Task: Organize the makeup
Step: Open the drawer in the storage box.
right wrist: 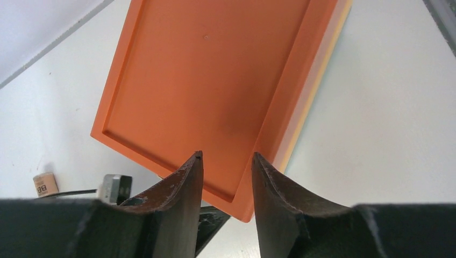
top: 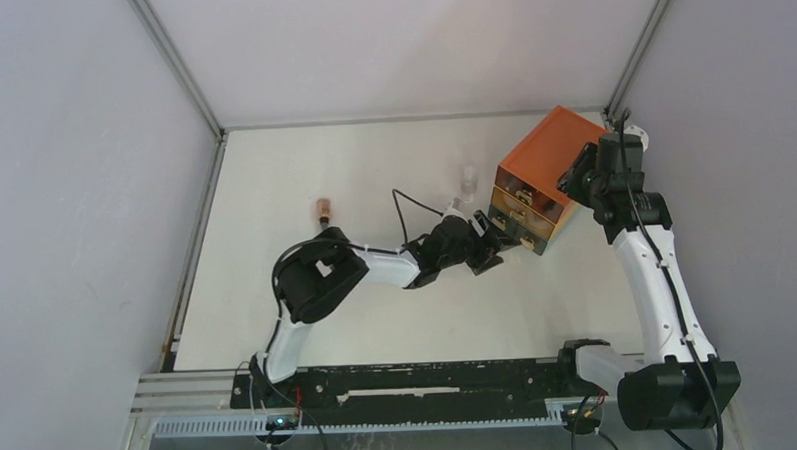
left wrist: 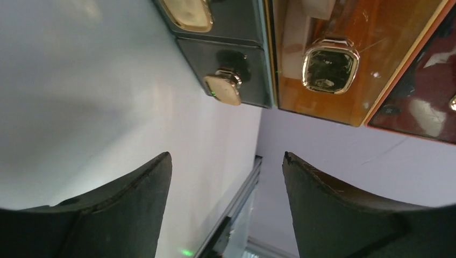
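Top view: left gripper (top: 488, 246) faces the drawer box (top: 544, 152) front and right gripper (top: 577, 175) is at its lid. Peach bottle (top: 323, 209) lies well apart to the left gripper's left, not yet stowed. Left wrist: jaws wide, empty, knob (left wrist: 329, 63) just ahead. Right wrist: jaws narrowly apart, empty, lid beneath. Sorting seems nearly done.

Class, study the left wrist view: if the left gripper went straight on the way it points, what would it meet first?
Most likely the front of the drawer box. The left gripper, jaws open, points at the dark drawer near its gold knob. Nothing shows in between, though depth is hard to judge.
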`<state>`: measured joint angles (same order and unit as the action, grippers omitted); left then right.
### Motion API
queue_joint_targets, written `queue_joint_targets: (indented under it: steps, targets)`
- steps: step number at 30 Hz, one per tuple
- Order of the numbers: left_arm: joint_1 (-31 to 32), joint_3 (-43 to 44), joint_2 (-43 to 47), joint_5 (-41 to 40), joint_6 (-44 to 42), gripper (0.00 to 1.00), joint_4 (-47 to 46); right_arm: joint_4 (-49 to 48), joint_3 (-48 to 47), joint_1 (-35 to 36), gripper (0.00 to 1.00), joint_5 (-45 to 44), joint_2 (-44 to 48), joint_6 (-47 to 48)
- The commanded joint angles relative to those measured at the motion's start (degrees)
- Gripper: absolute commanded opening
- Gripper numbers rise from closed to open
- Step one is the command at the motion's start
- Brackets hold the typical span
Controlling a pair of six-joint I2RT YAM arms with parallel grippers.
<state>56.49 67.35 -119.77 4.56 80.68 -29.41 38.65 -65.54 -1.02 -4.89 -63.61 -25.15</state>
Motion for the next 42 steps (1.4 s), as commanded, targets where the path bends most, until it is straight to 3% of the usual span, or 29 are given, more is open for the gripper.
queue_joint_targets:
  steps: [1, 21, 24, 30, 33, 42]
  targets:
    - [1.82, 6.16, -4.41, -4.46, 8.92, 0.78, -7.42, -0.51, -0.82, -0.81, 0.46, -0.25, 1.89, -1.88]
    - [2.99, 16.49, -17.77, -10.18, 20.2, 0.61, -10.37, -1.58, 0.63, -0.92, 0.46, 0.57, 3.88, -1.73]
    - [3.1, 17.13, -18.76, -10.99, 20.83, 0.56, -11.52, -1.95, 0.97, -0.9, 0.46, 1.29, 3.85, -1.87]
    - [3.16, 19.21, -20.63, -10.31, 21.38, 0.37, -13.28, -2.05, 1.28, -0.87, 0.46, 1.74, 3.76, -1.68]
    - [3.17, 17.65, -19.63, -10.5, 21.2, 0.25, -13.65, -2.18, 1.46, -0.89, 0.46, 1.51, 3.68, -1.7]
    - [2.8, -1.02, -9.64, -10.9, 21.05, 0.27, -17.67, -2.66, 1.51, -1.0, 0.46, 0.47, 3.08, -1.79]
